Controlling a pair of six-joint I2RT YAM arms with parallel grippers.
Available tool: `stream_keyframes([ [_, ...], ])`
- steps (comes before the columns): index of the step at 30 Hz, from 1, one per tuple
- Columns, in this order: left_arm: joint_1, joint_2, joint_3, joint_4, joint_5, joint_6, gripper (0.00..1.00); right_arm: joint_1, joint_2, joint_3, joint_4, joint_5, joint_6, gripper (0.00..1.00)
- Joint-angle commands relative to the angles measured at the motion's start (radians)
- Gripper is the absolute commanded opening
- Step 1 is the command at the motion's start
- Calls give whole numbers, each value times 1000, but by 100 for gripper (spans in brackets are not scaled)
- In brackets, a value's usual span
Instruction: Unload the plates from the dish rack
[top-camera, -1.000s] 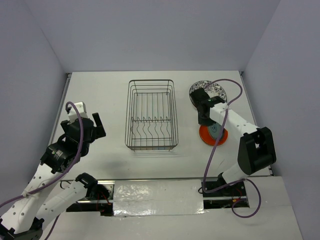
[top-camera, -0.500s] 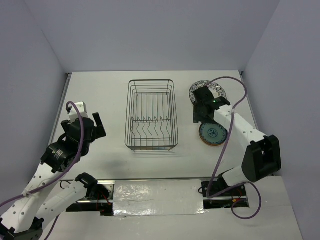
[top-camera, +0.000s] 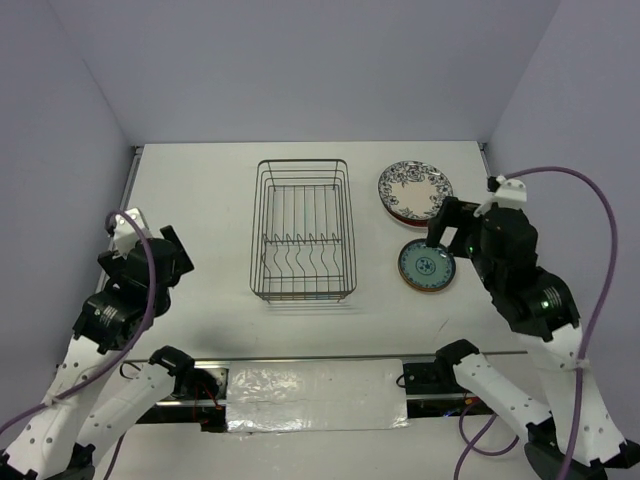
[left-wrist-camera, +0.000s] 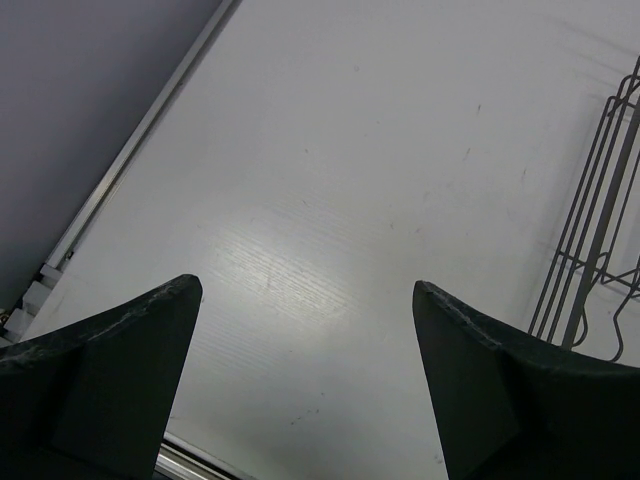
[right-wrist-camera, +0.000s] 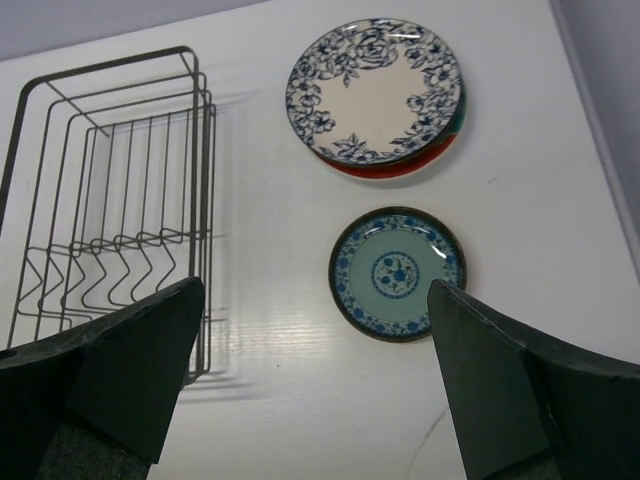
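The dish rack (top-camera: 302, 296), dark thin wire, stands mid-table with no plate in it; its side also shows in the right wrist view (right-wrist-camera: 205, 200) and a corner of it in the left wrist view (left-wrist-camera: 598, 215). A white plate with dark flowers (top-camera: 413, 187) (right-wrist-camera: 375, 90) tops a stack at the back right, a red-orange plate rim (right-wrist-camera: 385, 170) peeking out beneath. A small teal plate (top-camera: 427, 266) (right-wrist-camera: 398, 272) lies flat just in front of the stack. My right gripper (top-camera: 449, 232) (right-wrist-camera: 315, 288) hovers open above it, holding nothing. My left gripper (top-camera: 167, 250) (left-wrist-camera: 307, 287) is open over bare table left of the rack.
The table's left edge rail (left-wrist-camera: 130, 150) runs close to the left gripper. Walls close in the table at the back and both sides. A purple cable (top-camera: 590, 190) loops off the right arm.
The right gripper opened, let go of the small teal plate and drew back up and to the right. The left arm pulled back a little toward the left.
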Motion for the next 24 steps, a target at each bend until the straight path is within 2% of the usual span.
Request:
stream_keyframes([
  [1, 7, -17, 40, 17, -18, -3, 100, 1, -22, 46, -119, 94, -9, 100],
  [6, 5, -104, 14, 51, 12, 14, 100, 3, -114, 22, -231, 143, 8, 100],
  [15, 5, -146, 3, 74, 35, 29, 100, 3, -321, -43, -250, 122, -4, 100],
  [24, 5, -146, 0, 78, 45, 31, 100, 1, -334, -18, -276, 97, -1, 100],
])
